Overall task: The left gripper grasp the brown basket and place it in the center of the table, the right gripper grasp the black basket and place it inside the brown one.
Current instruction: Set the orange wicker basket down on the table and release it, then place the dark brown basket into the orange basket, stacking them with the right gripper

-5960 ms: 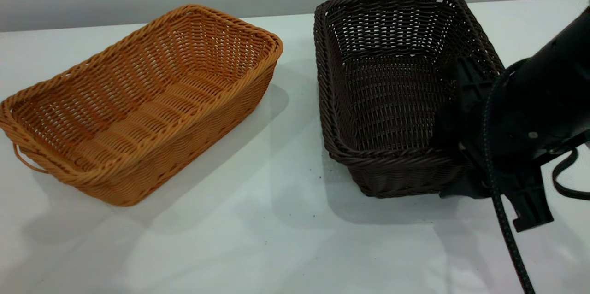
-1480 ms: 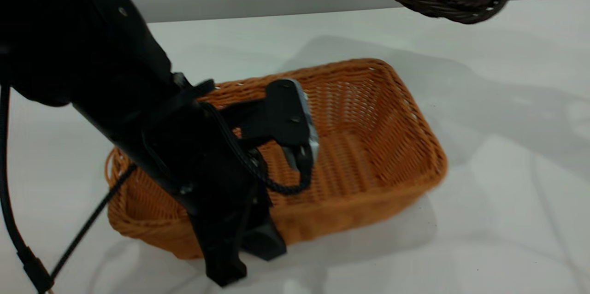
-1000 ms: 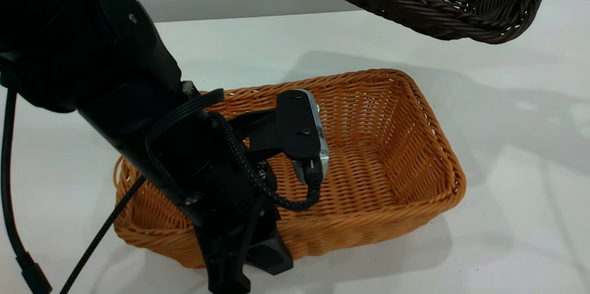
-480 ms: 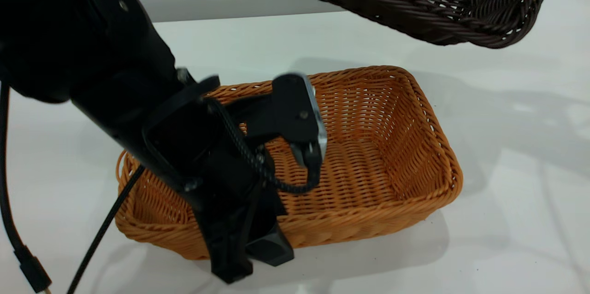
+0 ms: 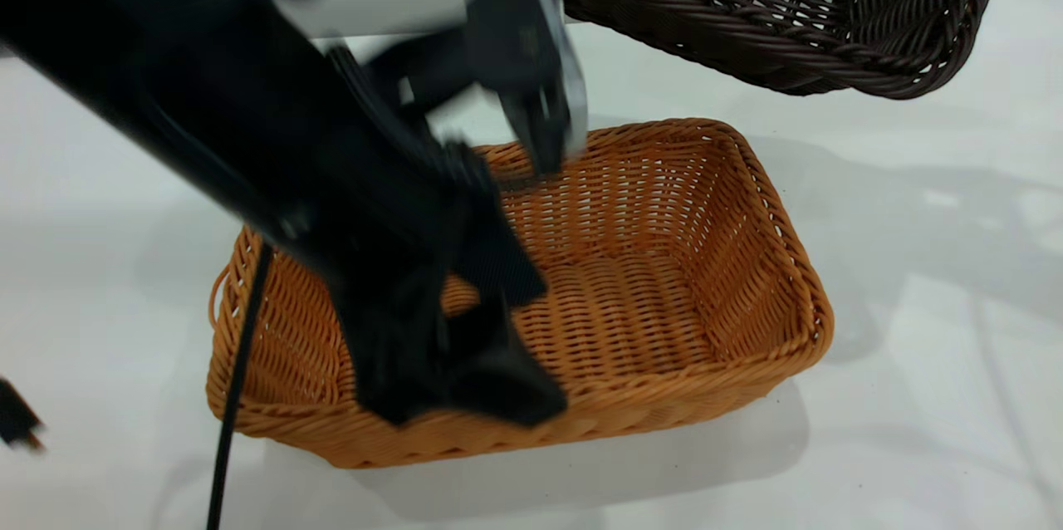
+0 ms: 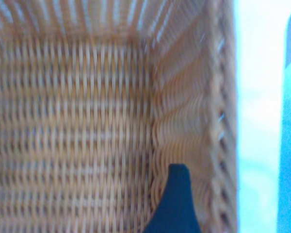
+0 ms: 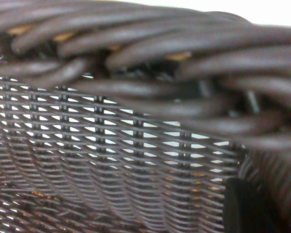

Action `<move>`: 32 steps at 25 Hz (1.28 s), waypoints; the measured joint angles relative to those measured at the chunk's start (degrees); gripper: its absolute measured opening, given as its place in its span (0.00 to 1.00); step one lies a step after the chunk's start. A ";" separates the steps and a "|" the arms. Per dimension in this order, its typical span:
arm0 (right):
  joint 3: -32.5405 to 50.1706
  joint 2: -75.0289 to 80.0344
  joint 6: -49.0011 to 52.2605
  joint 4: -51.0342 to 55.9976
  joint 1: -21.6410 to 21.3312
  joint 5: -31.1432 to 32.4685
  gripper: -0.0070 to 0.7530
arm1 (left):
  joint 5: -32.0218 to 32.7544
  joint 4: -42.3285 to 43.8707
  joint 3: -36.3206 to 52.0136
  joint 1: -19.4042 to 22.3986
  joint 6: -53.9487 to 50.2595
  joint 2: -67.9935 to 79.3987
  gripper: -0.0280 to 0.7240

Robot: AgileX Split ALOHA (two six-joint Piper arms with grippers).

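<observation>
The left gripper [image 5: 465, 380] hangs over the near rim of the brown basket [image 5: 664, 264], its fingers spread and holding nothing; one dark fingertip [image 6: 177, 204] shows against the inner wall of this basket. The brown basket rests on the white table [image 5: 913, 347], about in the middle. Farther back and higher, the black basket [image 5: 747, 7] is in the air, tilted. The right gripper is closed on its woven rim [image 7: 150, 53], holding it up.

Baskets: two showing. One brown basket [image 5: 664, 281] is sitting under and just beside the left gripper [image 5: 465, 385]; one black basket [image 5: 747, 7] is hanging beyond that gripper, higher up. Grippers: one showing. Tables: one table [image 5: 913, 347] is lying beneath everything.
</observation>
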 joint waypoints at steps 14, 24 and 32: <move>0.00 0.32 -1.66 -1.01 0.31 11.17 0.17 | -7.37 -2.68 -3.43 -5.20 -8.22 -30.34 0.78; -7.16 6.24 1.93 -7.69 10.14 22.24 0.17 | -8.75 -2.55 -9.33 -5.20 -8.12 -33.08 0.78; -12.72 12.39 9.88 -15.67 18.57 21.82 0.17 | -8.86 -2.19 -9.33 -5.20 -7.59 -33.08 0.78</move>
